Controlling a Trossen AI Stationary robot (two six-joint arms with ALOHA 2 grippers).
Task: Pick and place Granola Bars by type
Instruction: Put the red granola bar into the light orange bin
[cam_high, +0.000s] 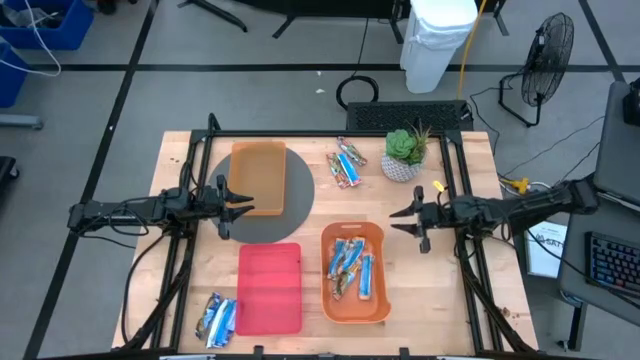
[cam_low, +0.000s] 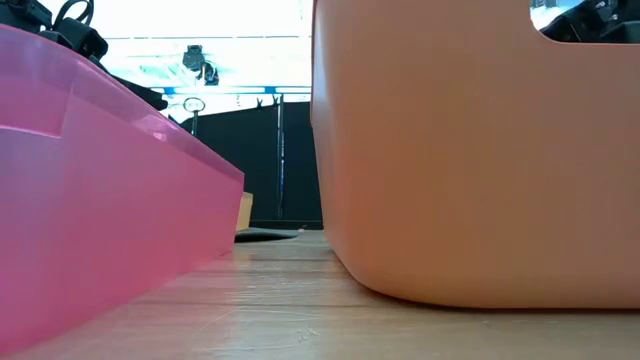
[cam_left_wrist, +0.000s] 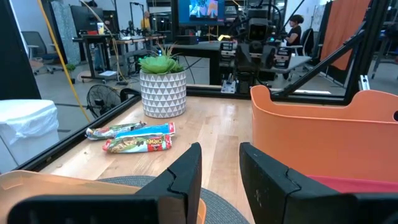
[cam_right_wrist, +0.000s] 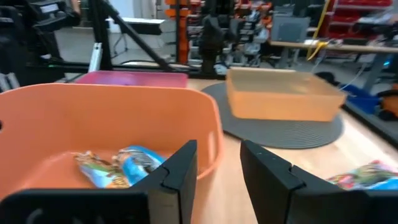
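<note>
Several blue-wrapped bars (cam_high: 352, 267) lie in the orange tray (cam_high: 355, 310) right of centre, also seen as blue bars (cam_right_wrist: 124, 163) in the right wrist view. A small heap of bars (cam_high: 346, 166) lies near the far edge, shown as bars (cam_left_wrist: 134, 138) in the left wrist view. Silvery-blue bars (cam_high: 218, 319) lie at the near left, beside the red tray (cam_high: 270, 288). My left gripper (cam_high: 226, 200) is open, over the grey mat's left side next to the light orange tray (cam_high: 258, 178). My right gripper (cam_high: 407, 222) is open, hovering right of the orange tray.
A potted succulent (cam_high: 405, 155) stands at the far right of the table. The round grey mat (cam_high: 298, 200) lies under the light orange tray. Black frame rails (cam_high: 455, 180) run along the table's sides. Bare wood shows between the trays and the plant.
</note>
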